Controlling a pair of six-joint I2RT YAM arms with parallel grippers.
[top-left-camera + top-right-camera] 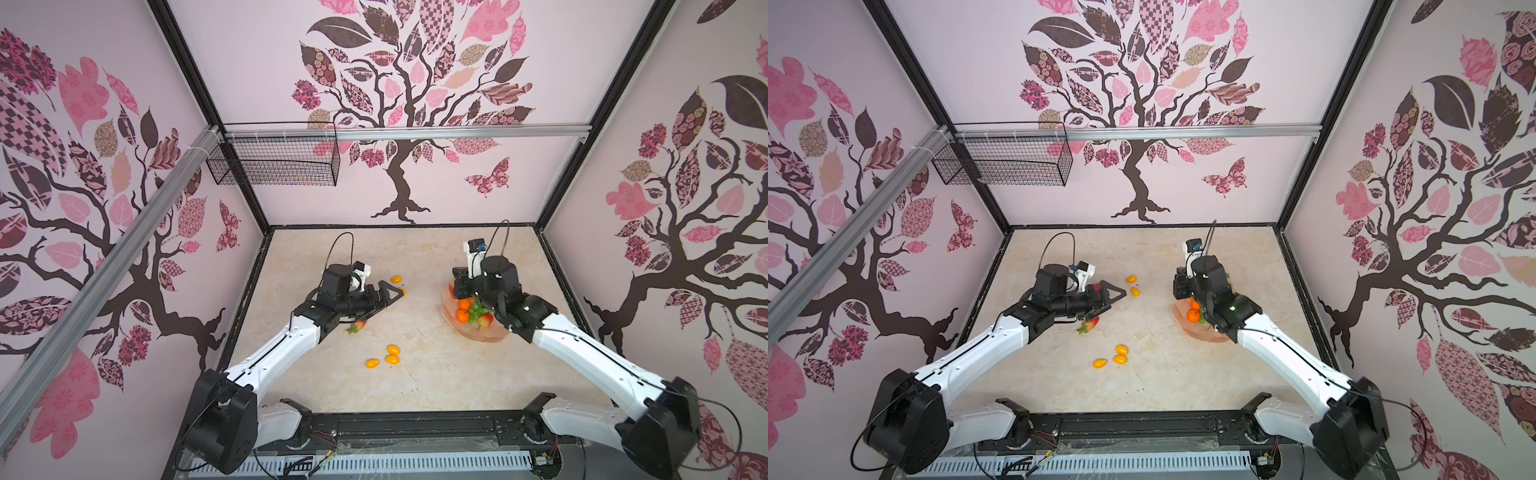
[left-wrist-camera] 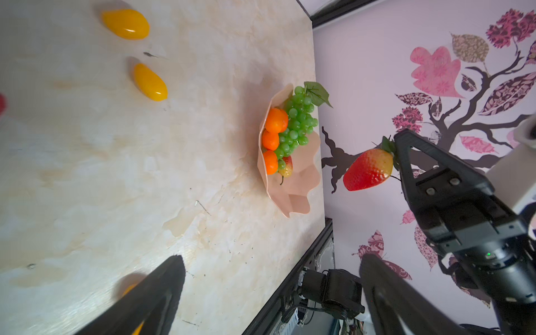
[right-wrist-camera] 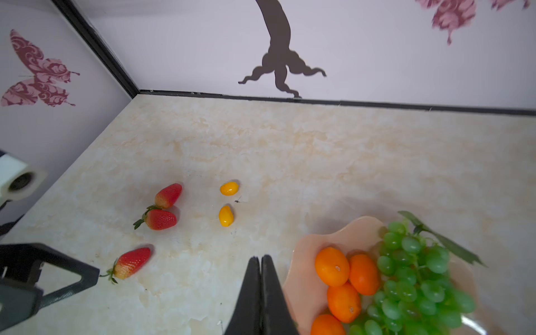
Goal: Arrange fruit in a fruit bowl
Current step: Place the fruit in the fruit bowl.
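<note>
My right jaws were shut tight on the green top of one strawberry. It hung in the air just above the fruit bowl. In the right wrist view the two jaws pressed flat together, and the held strawberry was hidden behind them. My left jaws stood wide open with nothing in them, high over the surface.

The fruit bowl sat on the right side of the surface, under my right arm. In it lay one green grape bunch with a leaf. Beside the grapes I counted four tangerines, packed close and touching. One red and yellow fruit with a brown stem lay in the bowl against the grapes.

Three strawberries lay on the surface near my left jaws. One strawberry touched a second strawberry. A third strawberry lay a little apart, with its green top toward my left jaws. That made four strawberries in all.

I counted five yellow ovals on the surface and none in the bowl. Two lay by the tip of my left jaws, and one oval was just beside it. Three lay in a little group nearer my base, well apart from the bowl.

One black wire basket hung on the rail at the back wall.
</note>
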